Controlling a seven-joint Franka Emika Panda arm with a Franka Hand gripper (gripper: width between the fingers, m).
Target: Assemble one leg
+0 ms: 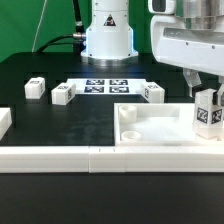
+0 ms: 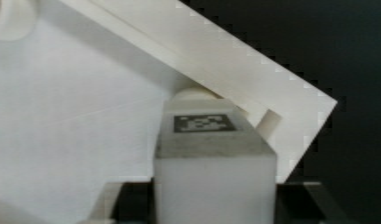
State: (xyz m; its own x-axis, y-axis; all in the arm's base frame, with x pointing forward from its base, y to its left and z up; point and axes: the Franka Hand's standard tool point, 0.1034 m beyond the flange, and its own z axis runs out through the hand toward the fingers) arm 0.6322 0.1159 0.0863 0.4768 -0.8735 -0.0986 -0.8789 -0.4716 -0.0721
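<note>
— What is hard to make out for us here?

— A good deal. In the exterior view the gripper [image 1: 207, 100] stands over the tray [image 1: 150, 135] at its corner on that view's right. The picture's edge cuts it off, so we see only part of its body. The leg [image 1: 208, 113] hangs under it and covers that corner. We cannot tell whether the leg's lower end touches the tray or sits just above it.

— And from the wrist?

— The leg [image 2: 213, 160] fills the middle, with its tag on the face turned to us, too blurred to read. Of the gripper [image 2: 213, 200] we see only the dark fingers [image 2: 297, 203], one on each side of the leg at the picture's edge. The jaws are closed on the leg, parted by no more than its width. Behind the leg lies the tray [image 2: 80, 120] with its rim running aslant, and past the rim is the black table [image 2: 320, 40]. The leg hides the part of the tray right under it.

— What else lies around the tray?

— On the table [image 1: 30, 70] we count three loose blocks. One block [image 1: 153, 92] lies just behind the tray, and a second [image 1: 63, 94] and a third [image 1: 37, 88] lie well apart from it toward the exterior view's left. The marker board [image 1: 105, 87] lies behind the tray, between the blocks, and the arm's base [image 1: 105, 30] rises beyond it. A long white rail [image 1: 90, 158] runs in front of the tray and hides the foot of its front wall. Far from the tray, a white piece [image 1: 4, 120] is cut off by the exterior view's left edge, so we cannot name it.
</note>
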